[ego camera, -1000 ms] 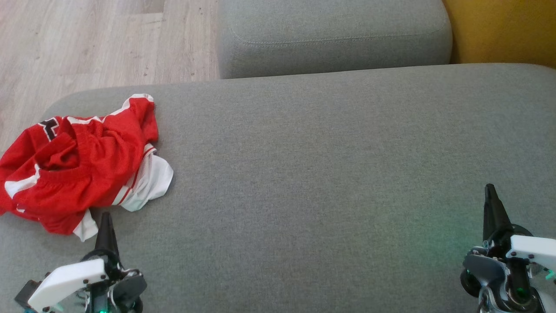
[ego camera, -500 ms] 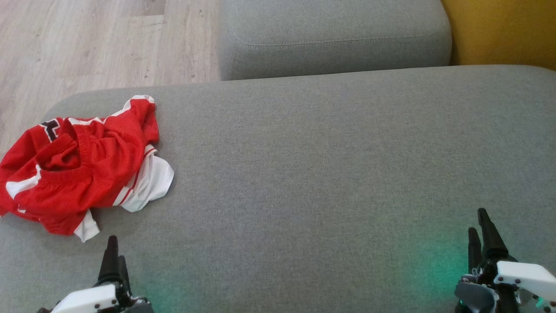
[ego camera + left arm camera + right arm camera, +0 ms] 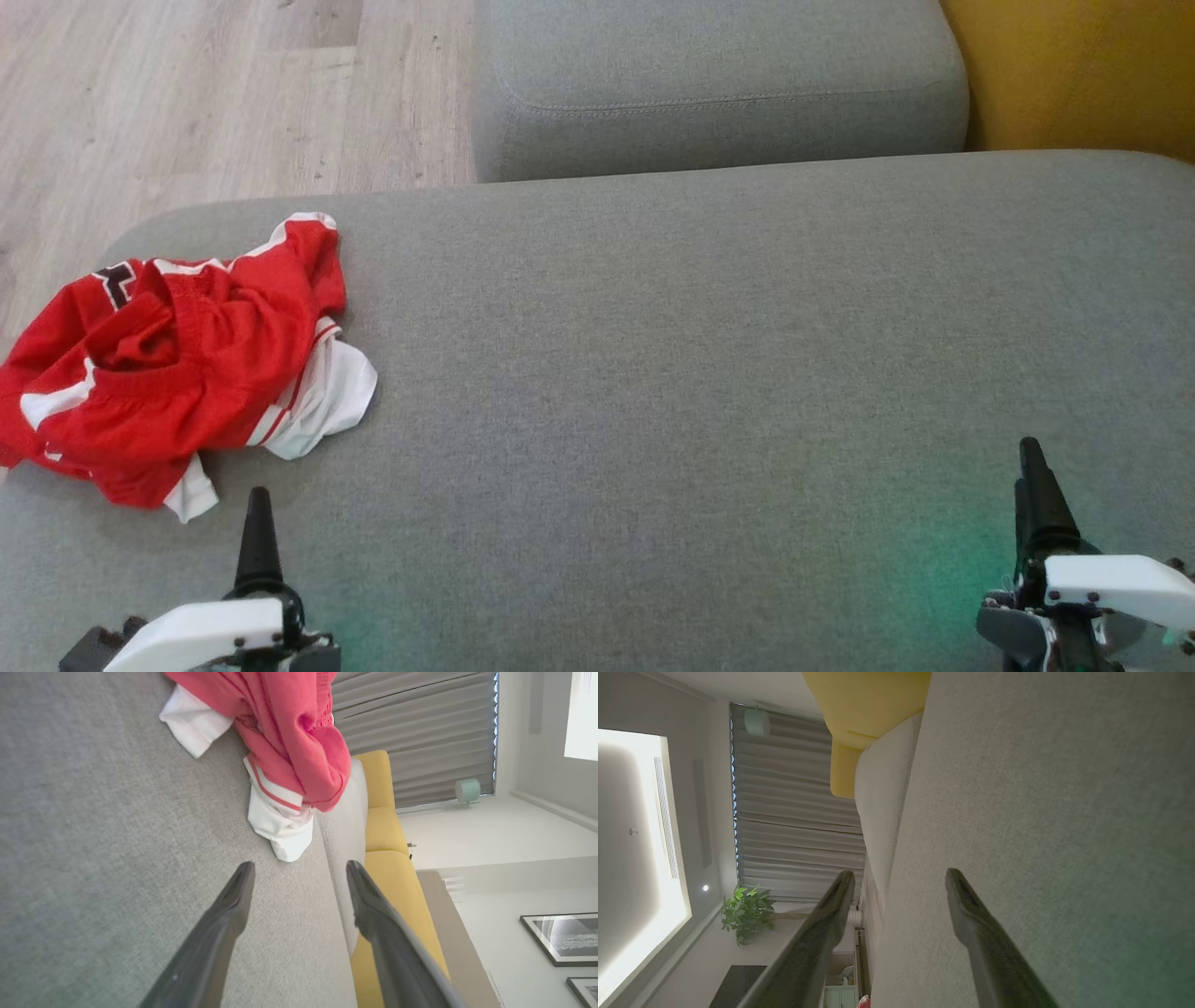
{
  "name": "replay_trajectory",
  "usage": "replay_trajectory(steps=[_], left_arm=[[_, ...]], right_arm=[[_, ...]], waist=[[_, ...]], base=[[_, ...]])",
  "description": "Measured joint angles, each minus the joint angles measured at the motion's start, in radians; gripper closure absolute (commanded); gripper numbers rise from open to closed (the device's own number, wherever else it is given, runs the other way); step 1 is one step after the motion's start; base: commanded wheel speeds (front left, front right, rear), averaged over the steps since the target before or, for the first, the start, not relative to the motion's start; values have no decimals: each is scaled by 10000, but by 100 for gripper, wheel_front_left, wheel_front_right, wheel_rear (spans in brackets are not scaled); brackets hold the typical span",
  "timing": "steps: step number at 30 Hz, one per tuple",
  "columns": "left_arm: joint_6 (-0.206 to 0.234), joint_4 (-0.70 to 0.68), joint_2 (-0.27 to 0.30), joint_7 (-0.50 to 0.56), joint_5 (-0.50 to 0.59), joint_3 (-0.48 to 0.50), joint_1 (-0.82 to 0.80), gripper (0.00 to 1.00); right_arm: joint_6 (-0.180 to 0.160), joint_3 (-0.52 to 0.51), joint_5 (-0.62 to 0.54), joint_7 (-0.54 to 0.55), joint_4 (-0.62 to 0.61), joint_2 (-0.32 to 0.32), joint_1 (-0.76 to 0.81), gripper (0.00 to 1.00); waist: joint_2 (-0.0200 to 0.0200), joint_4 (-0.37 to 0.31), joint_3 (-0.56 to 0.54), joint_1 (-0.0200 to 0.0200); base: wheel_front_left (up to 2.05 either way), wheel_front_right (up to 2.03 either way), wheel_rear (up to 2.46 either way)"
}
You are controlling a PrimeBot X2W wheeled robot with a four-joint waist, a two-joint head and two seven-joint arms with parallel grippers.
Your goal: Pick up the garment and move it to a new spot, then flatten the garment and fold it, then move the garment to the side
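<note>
- So far, none of the task is showing as done: the garment (image 3: 177,373) is lying crumpled in a red-and-white heap at the left end of the grey seat cushion (image 3: 700,373), close to the edge above the wooden floor (image 3: 187,93)
- Your left tool (image 3: 300,865) is hanging released, its two dark fingers standing apart with nothing between them; it is sitting near the garment's white hem but not touching it
- Your right tool (image 3: 900,872) is standing released too, holding nothing, well apart from the garment at the opposite side of the cushion, over bare fabric
- You are probably looking at the first step, the pick-up, as the one in hand, and the left tool is the one placed for it
- All the rest is lying ahead of you: lifting the heap and carrying it to a fresh spot, for which the wide bare middle of the cushion is offering room, then spreading it flat, folding it and moving it aside
- The cloth is looking bunched and layered, so you are likely needing both tools to open it out
</note>
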Motion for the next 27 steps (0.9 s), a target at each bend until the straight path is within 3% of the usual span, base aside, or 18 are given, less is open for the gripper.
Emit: replay_trajectory(steps=[27], left_arm=[[704, -393, 6, -752, 3129, -717, 175, 0]], right_arm=[[0, 905, -3701, -732, -207, -2, 241, 0]], waist=[[0, 22, -416, 1]], base=[[0, 0, 0]])
